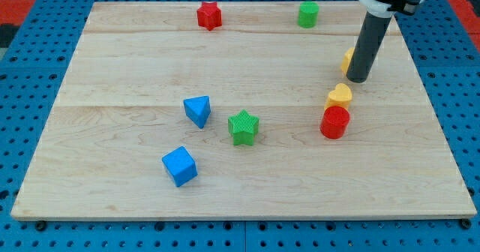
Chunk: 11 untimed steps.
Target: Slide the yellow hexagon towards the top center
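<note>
A yellow block (348, 59), probably the hexagon, lies at the view's right and is mostly hidden behind my dark rod. Only its left edge shows. My tip (357, 80) rests on the board just below and to the right of that block, apparently touching it. A second yellow block, heart-like in shape (339, 96), lies just below and left of my tip.
A red cylinder (334, 122) touches the yellow heart from below. A red star (209, 15) and a green cylinder (307, 14) stand near the top edge. A green star (243, 127), a blue triangle (197, 110) and a blue cube (179, 166) lie at the lower middle.
</note>
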Available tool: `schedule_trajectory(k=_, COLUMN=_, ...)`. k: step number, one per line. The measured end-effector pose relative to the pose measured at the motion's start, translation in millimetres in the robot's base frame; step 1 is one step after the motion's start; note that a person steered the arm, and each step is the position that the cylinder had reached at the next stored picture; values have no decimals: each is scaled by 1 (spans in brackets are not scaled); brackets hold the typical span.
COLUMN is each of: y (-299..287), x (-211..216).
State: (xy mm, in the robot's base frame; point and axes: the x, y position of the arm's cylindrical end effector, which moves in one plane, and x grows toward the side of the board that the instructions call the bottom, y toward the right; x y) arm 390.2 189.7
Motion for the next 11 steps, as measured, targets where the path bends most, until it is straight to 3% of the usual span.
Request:
schedule_trajectory(k=2, y=41, x=-10)
schedule_trajectory(k=5, y=-56, x=-39)
schedule_trajectory(k=7, y=-70, x=-71)
schedule_trajectory(k=11, y=-84, x=-74)
